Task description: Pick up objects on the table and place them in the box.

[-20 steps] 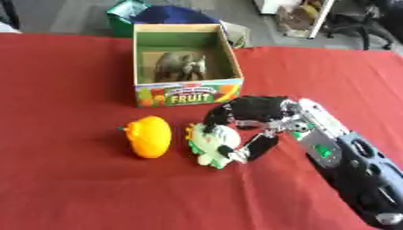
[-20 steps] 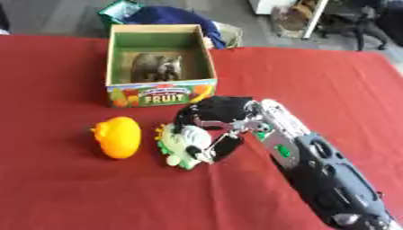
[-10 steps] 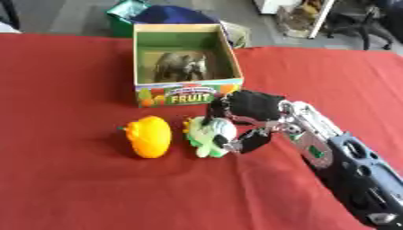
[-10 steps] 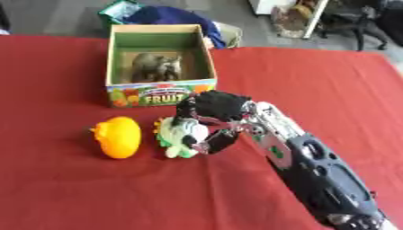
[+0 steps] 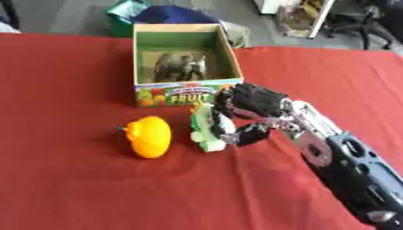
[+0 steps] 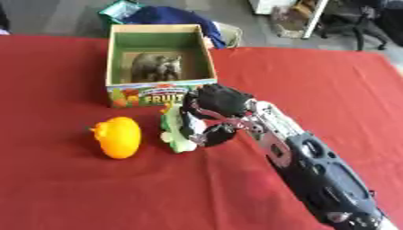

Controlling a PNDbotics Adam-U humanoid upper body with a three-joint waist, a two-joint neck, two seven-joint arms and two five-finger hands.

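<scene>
A green and white toy (image 5: 206, 129) rests near the middle of the red table (image 5: 71, 188), just in front of the box. My right hand (image 5: 250, 107) is curled round it, fingers on top and thumb below its right side. An orange pumpkin-shaped toy (image 5: 149, 136) lies to its left, apart from the hand. The cardboard fruit box (image 5: 185, 92) stands open behind them, with a grey-brown animal figure (image 5: 180, 65) inside. My left hand shows in no view.
A blue cloth and a green object (image 5: 126, 10) lie on the floor beyond the table's far edge. Office chair legs (image 5: 350, 27) stand at the upper right. Red tablecloth stretches to the left and front of the toys.
My right hand has moved up and left toward the box and has closed round the green and white toy, which has shifted with it. The orange toy has stayed put.
</scene>
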